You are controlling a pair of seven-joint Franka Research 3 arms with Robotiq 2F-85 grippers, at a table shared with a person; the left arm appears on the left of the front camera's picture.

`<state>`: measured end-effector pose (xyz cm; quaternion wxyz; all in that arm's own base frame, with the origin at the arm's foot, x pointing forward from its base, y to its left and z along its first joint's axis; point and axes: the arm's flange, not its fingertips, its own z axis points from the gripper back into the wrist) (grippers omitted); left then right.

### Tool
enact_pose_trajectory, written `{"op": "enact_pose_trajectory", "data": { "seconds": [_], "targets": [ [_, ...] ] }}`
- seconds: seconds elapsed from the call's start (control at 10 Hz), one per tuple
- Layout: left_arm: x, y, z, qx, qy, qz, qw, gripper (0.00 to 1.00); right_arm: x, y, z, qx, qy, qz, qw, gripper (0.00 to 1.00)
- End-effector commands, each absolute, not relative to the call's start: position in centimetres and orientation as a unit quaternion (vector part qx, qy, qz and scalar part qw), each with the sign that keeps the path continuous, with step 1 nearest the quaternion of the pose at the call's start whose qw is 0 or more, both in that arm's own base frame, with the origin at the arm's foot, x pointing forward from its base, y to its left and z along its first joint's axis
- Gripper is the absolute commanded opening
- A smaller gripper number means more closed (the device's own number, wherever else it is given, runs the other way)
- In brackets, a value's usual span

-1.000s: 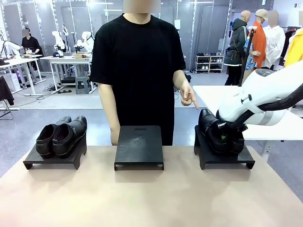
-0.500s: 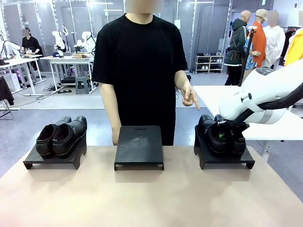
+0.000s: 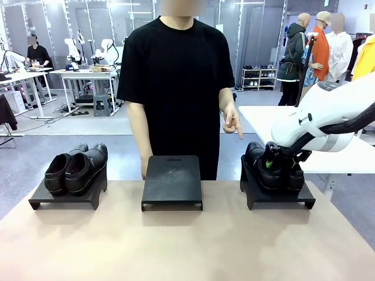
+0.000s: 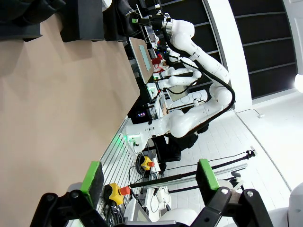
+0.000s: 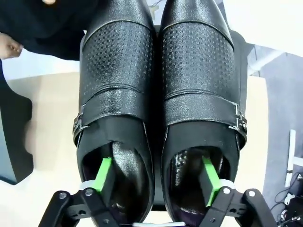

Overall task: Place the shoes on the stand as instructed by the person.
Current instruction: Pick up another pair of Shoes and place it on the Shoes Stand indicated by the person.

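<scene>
Front view: three black stands along far edge of counter (image 3: 176, 246). Left stand (image 3: 64, 196) carries pair of shoes (image 3: 76, 168). Middle stand (image 3: 172, 181) bare. Right stand (image 3: 278, 196) carries second pair (image 3: 272, 170); right pincer (image 3: 275, 165) down at heels. Person (image 3: 179, 82) behind counter, hand (image 3: 231, 122) pointing down.

Left wrist view: left pincer (image 4: 149, 177) wide open, holding nothing.

Right wrist view: right pincer (image 5: 156, 175) spread, one green pad inside each shoe opening, second pair (image 5: 158, 94) side by side.

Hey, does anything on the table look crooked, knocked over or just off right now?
Nothing stands out. Both pairs of shoes sit squarely on their stands; the middle stand is bare, and the right gripper has one finger inside each shoe.
</scene>
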<state>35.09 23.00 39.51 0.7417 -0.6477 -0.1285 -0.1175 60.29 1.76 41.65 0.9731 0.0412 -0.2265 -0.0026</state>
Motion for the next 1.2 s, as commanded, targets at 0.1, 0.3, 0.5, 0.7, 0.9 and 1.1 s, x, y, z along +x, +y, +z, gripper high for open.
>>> {"op": "enact_pose_trajectory", "data": {
  "seconds": [0.1, 0.3, 0.5, 0.7, 0.9, 1.1],
  "targets": [
    [35.15, 22.84, 39.58, -0.643, -0.138, -0.116, 0.745, 1.00, 60.29, 1.76, 41.65, 0.041, -0.226, -0.003, 0.973, 1.00],
    [35.15, 22.84, 39.58, -0.643, -0.138, -0.116, 0.745, 1.00, 60.29, 1.76, 41.65, 0.041, -0.226, -0.003, 0.973, 1.00],
    [35.15, 22.84, 39.58, -0.643, -0.138, -0.116, 0.745, 1.00, 60.29, 1.76, 41.65, 0.041, -0.226, -0.003, 0.973, 1.00],
    [35.15, 22.84, 39.58, -0.643, -0.138, -0.116, 0.745, 1.00, 60.29, 1.76, 41.65, 0.041, -0.226, -0.003, 0.973, 1.00],
    [35.15, 22.84, 39.58, -0.643, -0.138, -0.116, 0.745, 1.00, 60.29, 1.76, 41.65, 0.041, -0.226, -0.003, 0.973, 1.00],
    [35.15, 22.84, 39.58, -0.643, -0.138, -0.116, 0.745, 1.00, 60.29, 1.76, 41.65, 0.041, -0.226, -0.003, 0.973, 1.00]
  ]
}}
